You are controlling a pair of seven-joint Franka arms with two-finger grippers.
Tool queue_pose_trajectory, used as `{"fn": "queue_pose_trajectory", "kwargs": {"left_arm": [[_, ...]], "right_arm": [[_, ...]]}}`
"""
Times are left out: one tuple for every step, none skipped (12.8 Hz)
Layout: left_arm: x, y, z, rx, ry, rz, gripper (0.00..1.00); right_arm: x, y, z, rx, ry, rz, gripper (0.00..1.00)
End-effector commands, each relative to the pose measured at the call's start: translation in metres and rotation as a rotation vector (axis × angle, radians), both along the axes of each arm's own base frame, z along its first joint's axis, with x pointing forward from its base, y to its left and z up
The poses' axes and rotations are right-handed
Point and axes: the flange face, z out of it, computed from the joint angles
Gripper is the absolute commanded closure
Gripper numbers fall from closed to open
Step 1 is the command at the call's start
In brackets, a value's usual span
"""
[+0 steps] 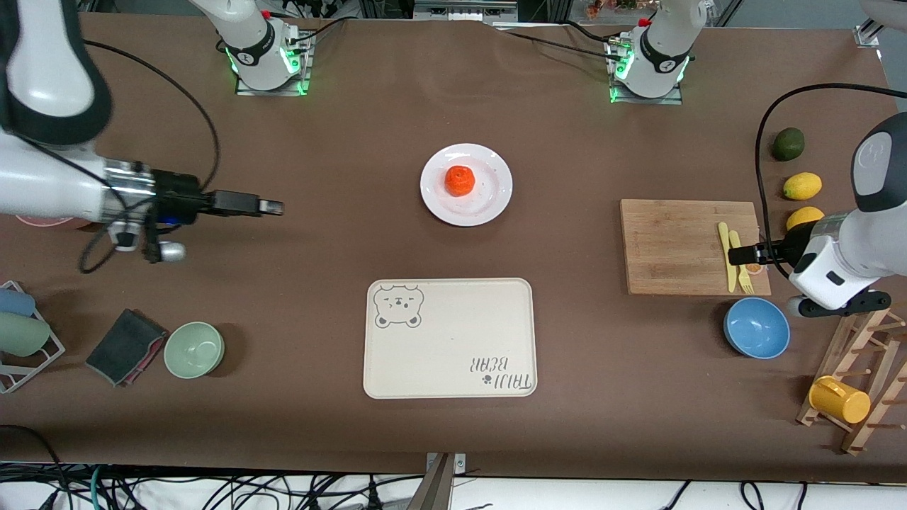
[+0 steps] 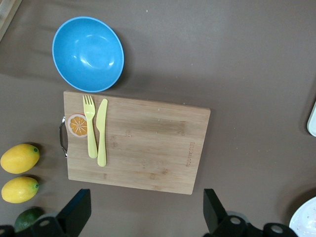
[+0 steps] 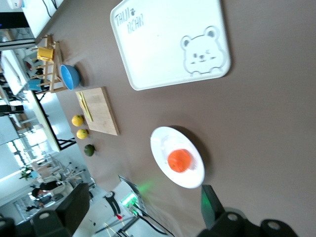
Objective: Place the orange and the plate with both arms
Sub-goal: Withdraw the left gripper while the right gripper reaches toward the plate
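The orange [image 1: 460,180] sits on the white plate [image 1: 490,200] in the middle of the table, between the two arm bases and the tray. In the right wrist view the orange [image 3: 179,160] and the plate [image 3: 165,140] lie well ahead of my fingers. My right gripper [image 1: 271,207] hangs open and empty over bare table toward the right arm's end, its tips pointing at the plate. My left gripper [image 1: 737,255] is open and empty over the cutting board's [image 2: 138,143] handle end. The plate's rim [image 2: 306,221] shows at the left wrist view's corner.
A cream bear-print tray [image 1: 450,338] lies nearer the front camera than the plate. The cutting board [image 1: 673,244] carries a yellow fork and knife [image 1: 733,258]. Beside it are a blue bowl [image 1: 756,327], two lemons [image 1: 802,186], a lime [image 1: 788,144] and a mug rack [image 1: 861,382]. A green bowl [image 1: 194,349] and a dark cloth [image 1: 125,346] lie toward the right arm's end.
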Motion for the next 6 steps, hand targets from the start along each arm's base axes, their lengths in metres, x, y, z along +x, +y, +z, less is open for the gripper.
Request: {"fn": "queue_pose_trajectory", "kwargs": {"left_arm": [[-0.015, -0.004, 0.024, 0.000, -0.037, 0.012, 0.00], [-0.023, -0.001, 0.028, 0.003, -0.045, 0.032, 0.00], [-0.033, 0.000, 0.037, -0.024, -0.062, 0.008, 0.00], [-0.045, 0.003, 0.045, -0.045, -0.070, -0.044, 0.00], [-0.056, 0.007, 0.058, -0.059, -0.086, -0.072, 0.00], [-0.066, 0.005, 0.077, -0.067, -0.112, -0.105, 0.00]], "right_arm": [[-0.026, 0.040, -0.039, 0.034, -0.032, -0.014, 0.00], [-0.034, 0.053, -0.059, 0.050, -0.064, -0.019, 0.00], [-0.042, 0.062, -0.077, 0.047, -0.097, -0.023, 0.00], [-0.048, 0.069, -0.093, 0.041, -0.118, -0.022, 0.00], [-0.053, 0.078, -0.111, 0.063, -0.108, -0.028, 0.00], [-0.059, 0.086, -0.126, 0.074, -0.125, -0.035, 0.00]]}}
